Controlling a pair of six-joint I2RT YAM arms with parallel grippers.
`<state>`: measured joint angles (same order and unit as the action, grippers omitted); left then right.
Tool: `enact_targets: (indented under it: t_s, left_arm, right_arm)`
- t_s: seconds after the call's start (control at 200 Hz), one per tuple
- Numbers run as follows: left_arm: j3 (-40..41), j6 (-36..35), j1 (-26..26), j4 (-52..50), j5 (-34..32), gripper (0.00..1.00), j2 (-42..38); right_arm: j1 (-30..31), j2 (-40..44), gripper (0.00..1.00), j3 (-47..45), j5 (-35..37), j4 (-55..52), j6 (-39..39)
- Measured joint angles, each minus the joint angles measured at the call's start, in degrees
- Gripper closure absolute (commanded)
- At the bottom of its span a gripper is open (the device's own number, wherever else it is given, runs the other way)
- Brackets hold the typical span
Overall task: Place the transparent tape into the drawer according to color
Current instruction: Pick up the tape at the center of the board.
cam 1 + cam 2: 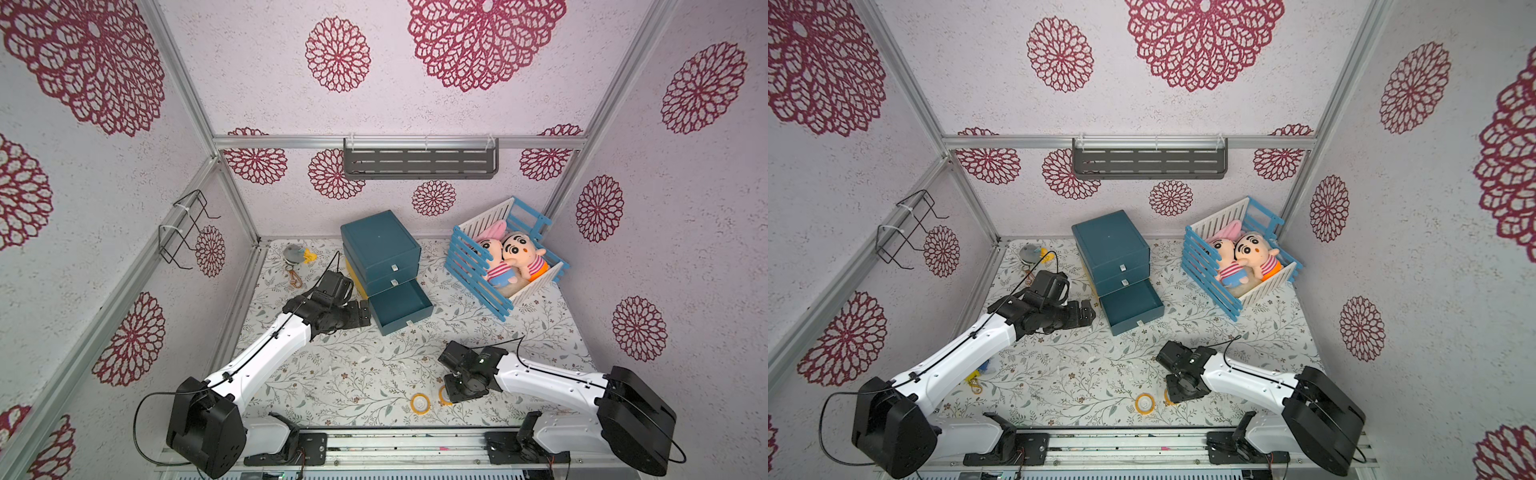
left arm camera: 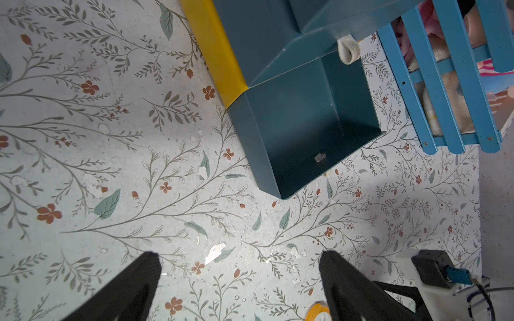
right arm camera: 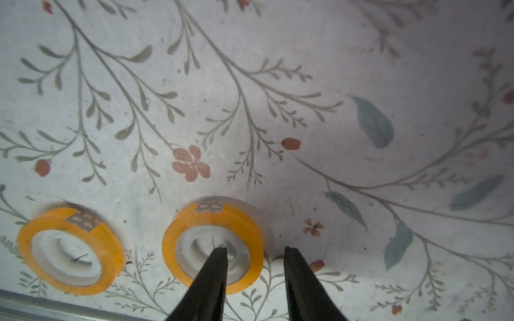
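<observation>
Half-open and holding nothing, my right gripper (image 3: 253, 250) straddles the rim of the right-hand yellow tape roll (image 3: 254, 239) on the desk (image 3: 306, 83), one finger (image 3: 211, 278) inside its core.

Tape rolls (image 1: 420, 404) lie on the table (image 1: 353, 374) before the drawer (image 1: 401, 307).

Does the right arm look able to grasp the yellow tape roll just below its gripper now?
Probably yes. The right gripper hangs open over the yellow roll, with one finger over its white core and the other outside its rim. Nothing lies in between.
</observation>
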<state>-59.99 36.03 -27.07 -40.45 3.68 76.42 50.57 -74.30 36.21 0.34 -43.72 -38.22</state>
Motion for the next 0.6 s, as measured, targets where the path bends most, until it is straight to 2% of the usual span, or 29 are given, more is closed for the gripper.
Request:
enact_targets:
  t_s: [0.345,0.601]
  left_arm:
    - [0.00,-0.17,0.00,-0.74,-0.15,0.03,0.00]
    - [0.00,-0.52,0.00,-0.76,-0.15,0.03,0.00]
  right_arm:
    - [1.88,-3.48,0.73,1.66,1.81,0.28,-0.37]
    - [2.73,-5.14,0.98,3.06,2.36,-0.37,-0.15]
